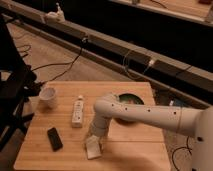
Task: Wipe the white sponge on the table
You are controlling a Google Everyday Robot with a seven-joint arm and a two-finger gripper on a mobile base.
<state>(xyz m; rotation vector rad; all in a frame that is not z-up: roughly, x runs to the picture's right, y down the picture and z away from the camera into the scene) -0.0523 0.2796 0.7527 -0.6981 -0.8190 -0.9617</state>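
Note:
The white sponge (93, 147) lies on the light wooden table (135, 147), near its front edge, left of centre. My gripper (95, 137) hangs from the white arm (150, 116) and comes down right onto the sponge's top. The arm reaches in from the right, across the table's middle. The gripper's end is partly hidden behind the sponge.
A black phone (54, 138) lies left of the sponge. A long white bar with dark marks (77, 111) lies behind it. A white cup (48, 97) stands at the back left. A dark round bowl (126, 101) sits behind the arm. A black chair (12, 95) is at the left; cables lie on the floor.

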